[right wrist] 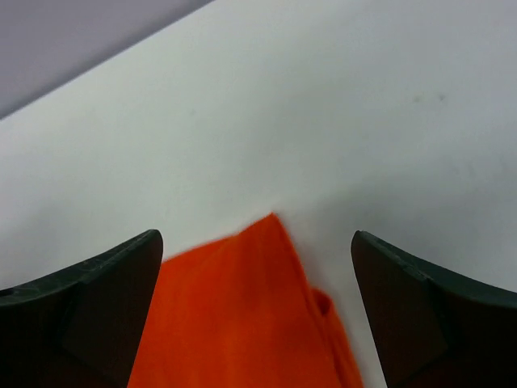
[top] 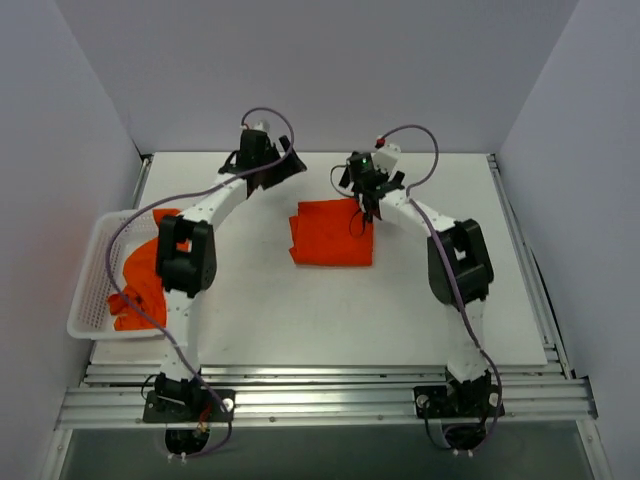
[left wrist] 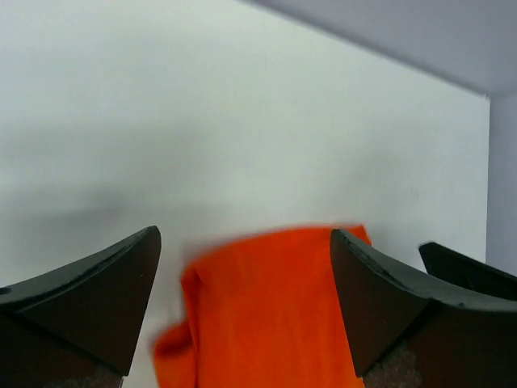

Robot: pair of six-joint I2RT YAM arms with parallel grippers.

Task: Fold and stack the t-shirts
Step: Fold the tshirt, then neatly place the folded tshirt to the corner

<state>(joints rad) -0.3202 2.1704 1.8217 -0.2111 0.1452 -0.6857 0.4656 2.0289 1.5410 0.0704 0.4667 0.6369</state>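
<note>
A folded orange-red t-shirt (top: 331, 233) lies flat on the white table (top: 400, 310) at mid-table. My left gripper (top: 288, 167) hovers just beyond its far left corner, open with nothing between the fingers. In the left wrist view the shirt (left wrist: 266, 315) shows below the wide-apart fingers (left wrist: 89, 299) of that gripper (left wrist: 242, 303). My right gripper (top: 365, 200) is over the far right corner, also open and empty. Under the right gripper (right wrist: 257, 311), the shirt's corner (right wrist: 242, 315) points up between the spread fingers (right wrist: 420, 315). More crumpled t-shirts (top: 140, 275) fill the basket.
A white perforated basket (top: 85, 290) stands at the table's left edge, beside the left arm. Grey walls close in the back and both sides. Metal rails (top: 320, 400) run along the near edge by the arm bases.
</note>
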